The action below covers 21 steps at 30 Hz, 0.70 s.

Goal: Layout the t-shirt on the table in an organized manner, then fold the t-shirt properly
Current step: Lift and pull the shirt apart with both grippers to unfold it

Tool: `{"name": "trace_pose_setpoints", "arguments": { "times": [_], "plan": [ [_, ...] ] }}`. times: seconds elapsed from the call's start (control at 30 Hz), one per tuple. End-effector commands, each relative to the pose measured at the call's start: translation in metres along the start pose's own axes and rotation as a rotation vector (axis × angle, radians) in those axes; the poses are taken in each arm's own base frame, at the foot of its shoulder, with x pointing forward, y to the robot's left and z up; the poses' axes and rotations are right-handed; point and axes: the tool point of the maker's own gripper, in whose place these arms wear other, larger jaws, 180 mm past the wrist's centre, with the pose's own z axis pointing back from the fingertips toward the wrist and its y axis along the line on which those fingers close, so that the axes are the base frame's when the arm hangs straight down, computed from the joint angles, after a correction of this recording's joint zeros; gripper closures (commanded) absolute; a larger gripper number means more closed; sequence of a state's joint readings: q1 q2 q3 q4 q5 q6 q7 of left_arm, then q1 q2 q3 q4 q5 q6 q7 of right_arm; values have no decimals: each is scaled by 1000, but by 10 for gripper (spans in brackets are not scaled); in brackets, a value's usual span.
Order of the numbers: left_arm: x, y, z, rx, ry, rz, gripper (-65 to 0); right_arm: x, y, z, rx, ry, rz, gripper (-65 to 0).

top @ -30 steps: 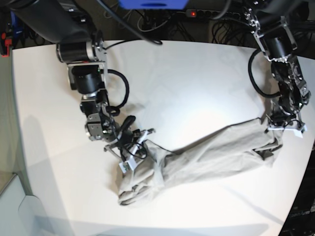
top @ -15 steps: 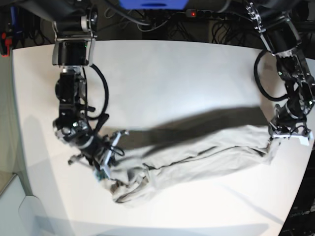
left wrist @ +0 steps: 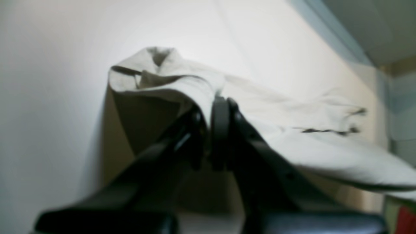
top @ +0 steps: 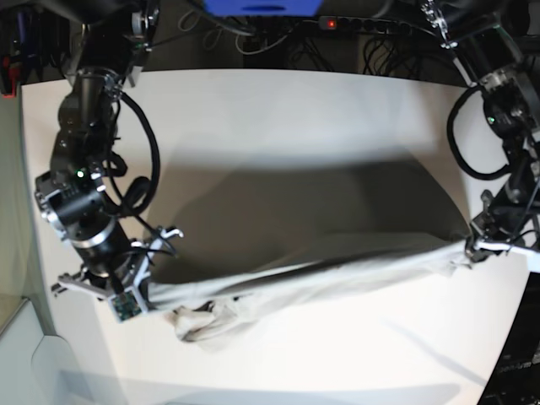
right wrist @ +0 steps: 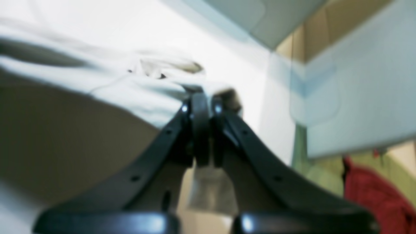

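Both grippers, left gripper (top: 474, 246) and right gripper (top: 142, 291), clamped on t-shirt (top: 337, 274). Keep tension even; lower flat onto table (top: 278, 126); avoid bunching.

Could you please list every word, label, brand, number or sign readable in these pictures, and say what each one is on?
None can be read.
The t-shirt, stretched between the left gripper and the right gripper, shows no legible print; dark marks on it in the left wrist view are too blurred to tell.
The table is plain white.
The blue object at the top edge shows no text.
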<state>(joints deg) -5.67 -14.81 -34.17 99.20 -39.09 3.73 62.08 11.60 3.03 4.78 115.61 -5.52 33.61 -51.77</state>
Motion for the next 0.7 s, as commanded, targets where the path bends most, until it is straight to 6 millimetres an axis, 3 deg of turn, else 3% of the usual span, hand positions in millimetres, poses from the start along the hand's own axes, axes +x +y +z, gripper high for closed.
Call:
{"name": "trace_pose_setpoints", "arguments": {
  "times": [0.0,0.17,0.3,0.67],
  "plan": [
    [17,2,10,3,-49,-16,-1,10,-11,3,-27,-35,13,0],
    [-2,23,20,43,26,-30,-1,-34,8,10,25,65,31,0],
    [-20,42,26,96,79,-64,-2,-71,36,21,126,152,94,0],
    [-65,64,35,153,249,-185,-2,-156,94,66,275,365,57,0]
  ]
}}
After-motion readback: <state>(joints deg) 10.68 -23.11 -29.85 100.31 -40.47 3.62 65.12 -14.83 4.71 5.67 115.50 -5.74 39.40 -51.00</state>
